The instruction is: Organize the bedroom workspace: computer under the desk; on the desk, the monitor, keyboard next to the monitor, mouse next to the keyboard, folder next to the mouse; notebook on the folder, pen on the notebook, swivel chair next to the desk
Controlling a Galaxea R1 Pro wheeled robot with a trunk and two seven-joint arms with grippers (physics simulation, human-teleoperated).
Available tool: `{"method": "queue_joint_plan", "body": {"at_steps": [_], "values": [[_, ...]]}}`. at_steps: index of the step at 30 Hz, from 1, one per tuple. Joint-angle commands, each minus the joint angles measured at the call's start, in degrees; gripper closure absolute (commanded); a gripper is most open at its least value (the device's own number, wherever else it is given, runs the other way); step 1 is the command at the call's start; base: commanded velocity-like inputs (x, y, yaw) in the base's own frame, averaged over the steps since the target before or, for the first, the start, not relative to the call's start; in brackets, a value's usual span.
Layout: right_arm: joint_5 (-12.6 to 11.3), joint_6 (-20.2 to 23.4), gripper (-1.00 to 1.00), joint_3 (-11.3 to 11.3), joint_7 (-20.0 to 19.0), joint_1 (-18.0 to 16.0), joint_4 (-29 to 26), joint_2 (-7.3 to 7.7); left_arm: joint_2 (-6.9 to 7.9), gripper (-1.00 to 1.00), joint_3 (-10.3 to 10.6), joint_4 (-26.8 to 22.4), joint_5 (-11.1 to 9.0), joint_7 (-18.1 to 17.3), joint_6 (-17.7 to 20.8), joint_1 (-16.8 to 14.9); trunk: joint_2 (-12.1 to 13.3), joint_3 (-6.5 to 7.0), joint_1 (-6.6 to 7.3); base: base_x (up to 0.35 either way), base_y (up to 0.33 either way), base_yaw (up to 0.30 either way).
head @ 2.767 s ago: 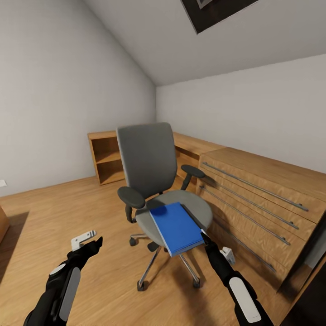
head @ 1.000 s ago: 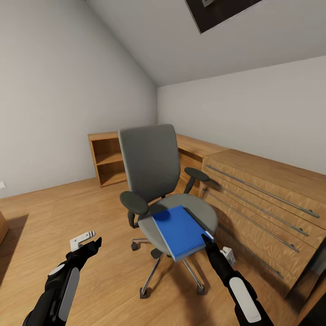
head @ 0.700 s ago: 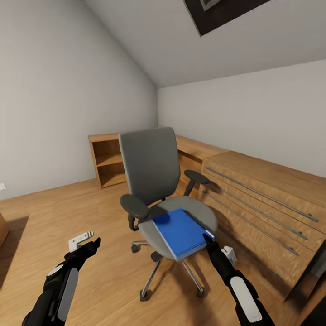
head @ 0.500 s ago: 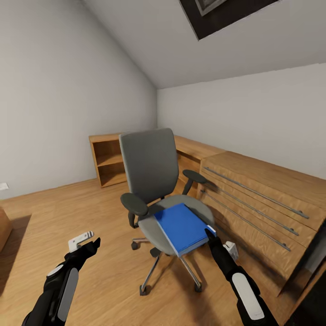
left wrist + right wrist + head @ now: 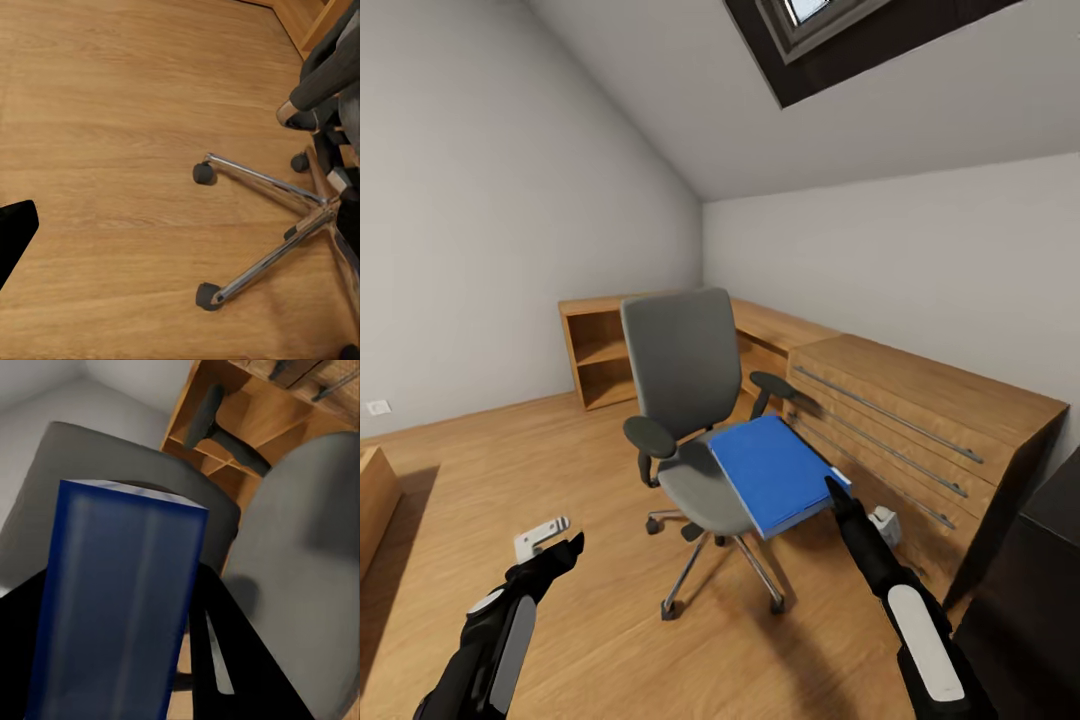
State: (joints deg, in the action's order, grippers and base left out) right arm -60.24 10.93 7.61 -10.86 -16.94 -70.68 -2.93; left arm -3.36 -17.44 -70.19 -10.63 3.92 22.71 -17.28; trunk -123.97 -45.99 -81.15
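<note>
The folder [image 5: 775, 472] covers much of the seat of the swivel chair [image 5: 682, 372], and the tips of the right gripper [image 5: 838, 487] show in front of its near right corner. In the right wrist view the folder [image 5: 112, 607] is blurred and cut off by the picture's edge. The skylight [image 5: 840, 30] is cut off at the top edge.

open floor [image 5: 490, 450] left of the swivel chair [image 5: 685, 400]; wooden drawer cabinet [image 5: 920, 425] crowds its right.
</note>
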Motion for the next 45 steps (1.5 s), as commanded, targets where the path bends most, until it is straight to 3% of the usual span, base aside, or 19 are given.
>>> {"method": "queue_joint_plan", "body": {"at_steps": [1, 6, 12, 14, 17, 19, 22, 25, 29, 32, 37, 45], "values": [[-0.5, 0.5, 1.00, 0.2, -0.2, 0.6, -1.5, 0.39, -0.05, -1.00, -0.1, 0.5, -0.6, 0.3, 0.3, 0.0, 0.4, 0.13, 0.24, -0.053, -0.038, 0.000], [-0.5, 0.7, 1.00, 0.2, -0.2, 3.0, -7.0, 1.54, -0.13, -1.00, 0.0, 3.9, -0.5, 0.3, 0.4, 0.0, 2.4, 1.02, 1.34, -0.022, -0.015, 0.000], [-0.5, 2.2, 1.00, 0.2, -0.1, 4.0, -9.5, 1.71, 0.06, -1.00, 0.0, 12.5, 0.5, 0.2, -0.1, 0.1, 4.8, 2.10, 2.66, -0.003, -0.002, 0.000], [-0.5, 2.4, 1.00, 0.2, -0.1, 4.5, -9.8, 1.75, -0.05, -1.00, 0.1, 13.3, 2.6, 0.2, -1.3, 1.7, 5.6, 2.46, 3.10, 0.000, 0.000, 0.000], [-0.5, 2.6, 1.00, 0.2, -0.1, 5.6, -11.5, 1.78, -0.44, -1.00, 0.2, 13.0, 7.5, 0.1, -5.5, 6.3, 6.8, 3.00, 3.76, 0.000, 0.000, 0.000], [-0.5, 2.7, 1.00, 0.2, 0.0, 6.2, -12.7, 1.78, -0.81, -1.00, 0.2, 13.3, 9.6, 0.0, -8.2, 8.2, 7.6, 3.36, 4.20, 0.000, 0.000, 0.000], [-0.5, 2.7, 1.00, 0.2, 0.0, 6.8, -13.6, 1.79, -1.01, -1.00, 0.2, 16.3, 10.8, -0.1, -11.1, 9.5, 8.8, 3.90, 4.86, 0.000, 0.000, 0.000], [-0.5, 2.7, 1.00, 0.2, 0.0, 7.1, -14.0, 1.80, -1.00, -1.00, 0.3, 22.0, 11.5, 0.1, -14.7, 10.0, 10.0, 4.43, 5.51, 0.000, 0.000, 0.000], [-0.4, 2.7, 1.00, 0.1, 0.0, 7.2, -14.2, 1.91, -0.57, -1.00, 0.4, 31.6, 12.3, 0.1, -23.9, 10.2, 11.6, 5.15, 6.39, 0.000, 0.000, 0.000], [-0.4, 2.7, 1.00, 0.1, 0.1, 7.3, -14.1, 2.10, -0.35, -1.00, 0.4, 34.5, 12.7, 0.1, -28.8, 10.3, 12.8, 5.69, 7.05, 0.000, 0.000, 0.000], [-0.4, 2.7, 1.00, 0.1, 0.1, 7.3, -14.1, 2.27, 0.16, -1.00, 0.3, 37.2, 13.0, 0.1, -31.6, 10.3, 14.8, 6.59, 8.15, 0.000, 0.000, 0.000], [-0.4, 2.7, 1.00, 0.1, 0.1, 7.3, -14.2, 2.47, 0.47, -1.00, 0.3, 38.7, 13.1, 0.0, -32.3, 10.3, 18.0, 8.02, 9.91, 0.000, 0.000, 0.000]]}}
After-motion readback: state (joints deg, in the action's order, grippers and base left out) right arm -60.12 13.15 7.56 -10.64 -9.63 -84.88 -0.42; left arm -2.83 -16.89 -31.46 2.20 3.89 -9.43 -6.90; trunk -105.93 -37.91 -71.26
